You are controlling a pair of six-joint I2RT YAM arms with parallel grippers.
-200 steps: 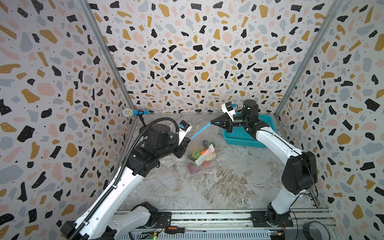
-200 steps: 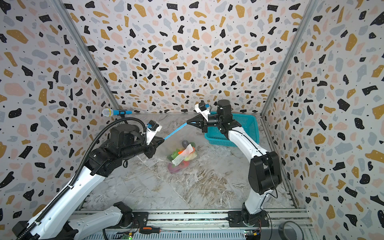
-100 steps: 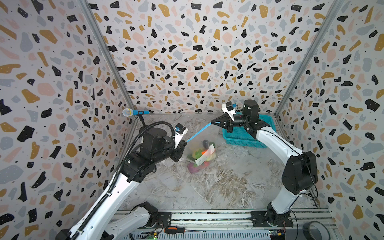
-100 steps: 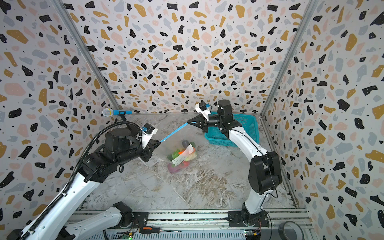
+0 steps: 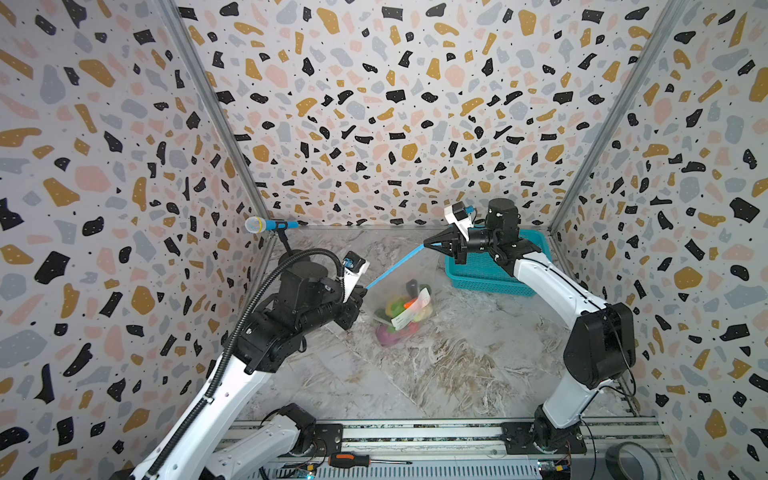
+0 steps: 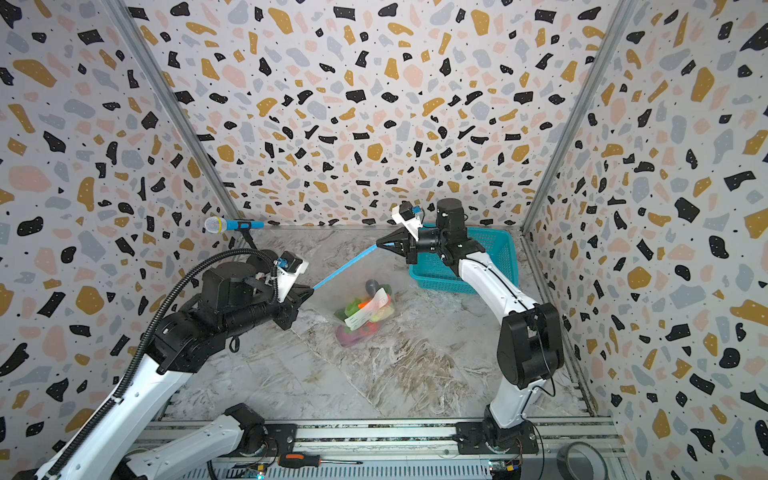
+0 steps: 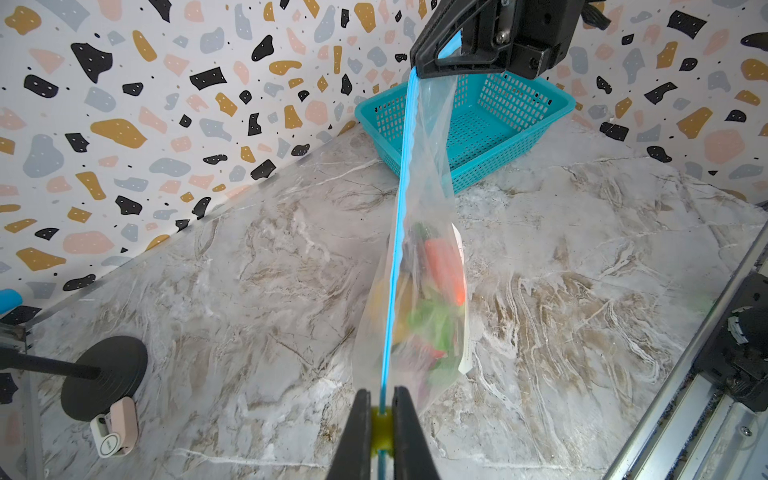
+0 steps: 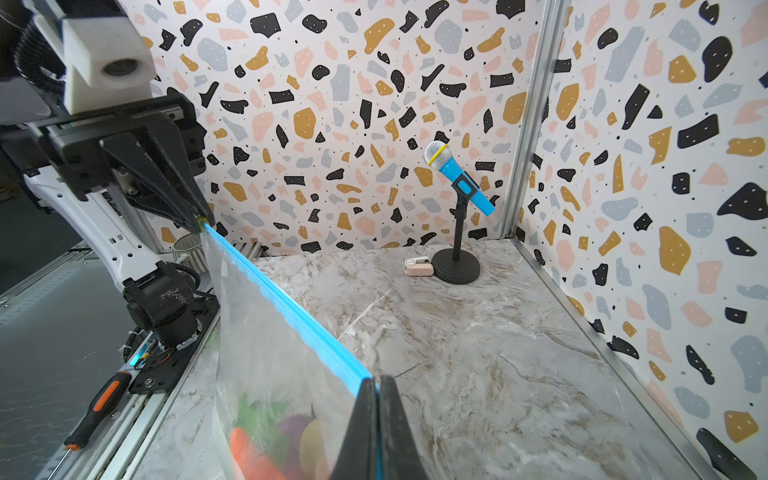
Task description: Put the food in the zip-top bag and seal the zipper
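The clear zip-top bag (image 5: 390,286) hangs stretched between both grippers above the marble table, with the food (image 5: 401,311) bunched at its bottom. The carrot (image 7: 444,266), the greens and other pieces show through the plastic. The blue zipper (image 6: 345,266) runs taut from one gripper to the other. My left gripper (image 7: 381,392) is shut on the yellow slider (image 7: 381,424) at the zipper's left end. My right gripper (image 8: 376,380) is shut on the zipper's other end (image 8: 291,307), up near the basket. In both top views the bag's white label (image 5: 411,311) faces up.
A teal mesh basket (image 5: 490,270) stands at the back right, just behind the right gripper. A blue microphone on a stand (image 5: 266,224) stands in the back left corner, a small pink device (image 7: 116,424) by its base. A screwdriver (image 5: 353,460) and a tape roll (image 5: 631,461) lie at the front rail.
My left gripper has drawn back to the left and toward the front with the slider, so a longer stretch of zipper shows between the grippers. The right gripper has stayed in place.
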